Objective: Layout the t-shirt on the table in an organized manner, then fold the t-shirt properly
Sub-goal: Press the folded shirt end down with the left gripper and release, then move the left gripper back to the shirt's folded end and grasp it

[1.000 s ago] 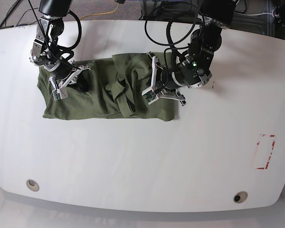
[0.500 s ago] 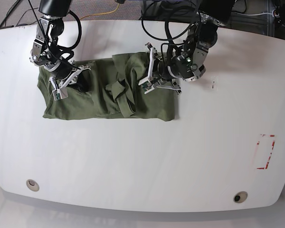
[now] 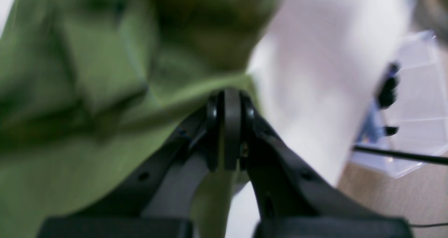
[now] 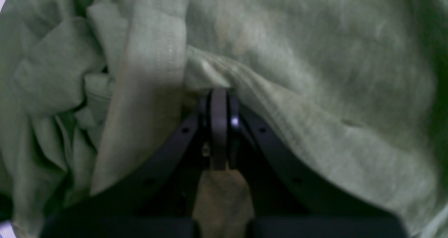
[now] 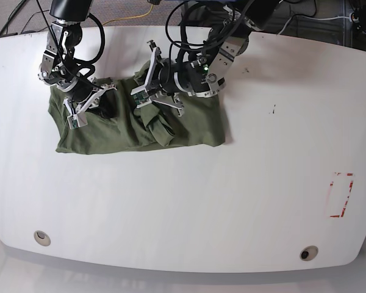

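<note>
From my station the base view gives me the whole table (image 5: pixel 189 201), glossy white, with the t-shirt (image 5: pixel 119 131) lying bunched toward its far left part. Only this view shows the shirt's outline: a rumpled olive block, one twisted strip of cloth hanging down its middle. It also shows what neither wrist camera catches, a red dashed rectangle (image 5: pixel 340 195) at the right side and two round grommet holes (image 5: pixel 42 237) near the front edge.

The left wrist camera shows the left gripper (image 3: pixel 227 101) with its jaws pressed together on an edge of the cloth, the shirt blurred green on one side and bare white tabletop on the other (the base view hides that pinch under the arm's body). In the base view the same gripper (image 5: pixel 147 91) sits over the shirt's middle top.

The right wrist camera is filled with pale green fabric, hem stitching visible, and the right gripper (image 4: pixel 218 101) pinched tight on a fold. In the base view it (image 5: pixel 79 110) is on the shirt's left end.

I can read no brand, label or writing anywhere.
</note>
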You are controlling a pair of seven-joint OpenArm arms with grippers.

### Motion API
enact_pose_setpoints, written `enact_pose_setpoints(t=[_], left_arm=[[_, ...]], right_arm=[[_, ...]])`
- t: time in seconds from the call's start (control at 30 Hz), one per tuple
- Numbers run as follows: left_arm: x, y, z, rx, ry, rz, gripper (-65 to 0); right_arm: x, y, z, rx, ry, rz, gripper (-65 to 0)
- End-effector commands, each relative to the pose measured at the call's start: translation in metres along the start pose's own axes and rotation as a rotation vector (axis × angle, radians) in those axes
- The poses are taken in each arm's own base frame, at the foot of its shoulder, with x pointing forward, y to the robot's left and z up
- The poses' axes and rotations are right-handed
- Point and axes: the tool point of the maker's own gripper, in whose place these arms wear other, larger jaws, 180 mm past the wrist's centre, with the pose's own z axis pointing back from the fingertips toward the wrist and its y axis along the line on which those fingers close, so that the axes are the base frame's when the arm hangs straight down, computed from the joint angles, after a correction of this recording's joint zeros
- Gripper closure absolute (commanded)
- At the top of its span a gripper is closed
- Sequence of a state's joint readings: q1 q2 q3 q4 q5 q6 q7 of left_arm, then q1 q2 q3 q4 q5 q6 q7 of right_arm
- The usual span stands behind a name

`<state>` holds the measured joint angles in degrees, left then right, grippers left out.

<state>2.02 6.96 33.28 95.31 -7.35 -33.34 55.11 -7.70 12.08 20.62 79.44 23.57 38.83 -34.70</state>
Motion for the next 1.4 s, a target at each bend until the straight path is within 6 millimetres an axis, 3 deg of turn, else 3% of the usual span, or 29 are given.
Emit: enact_pose_setpoints(t=[0.0,0.27,0.5,0.67,1.03,1.37], left_arm=[[0.027,0.011,0.007,0.027,-0.075,-0.018,0.0],[0.040,0.048,0.035,0.139,-0.137,0.001,0.0],[0.016,0.099,0.064,0.268,-0.116,0.057,0.0],[0.004,0.115,0.072,0.308,-0.098,0.090,0.0],[-0.016,0.127,0.042,0.257,-0.054,0.156,0.0],[0.003,0.131,0.004,0.178,-0.112,0.223,0.0]], right_arm=[[-0.025,-0.008,0.003,-0.036,0.125,0.028,-0.3],[-0.026,-0.008,0.003,-0.036,0.126,0.028,-0.3],[-0.026,-0.008,0.003,-0.036,0.126,0.028,-0.3],[-0.026,-0.007,0.002,-0.035,0.126,0.027,-0.3],[-0.025,-0.006,0.002,-0.034,0.124,0.027,-0.3],[-0.025,-0.007,0.002,-0.035,0.124,0.028,-0.3]])
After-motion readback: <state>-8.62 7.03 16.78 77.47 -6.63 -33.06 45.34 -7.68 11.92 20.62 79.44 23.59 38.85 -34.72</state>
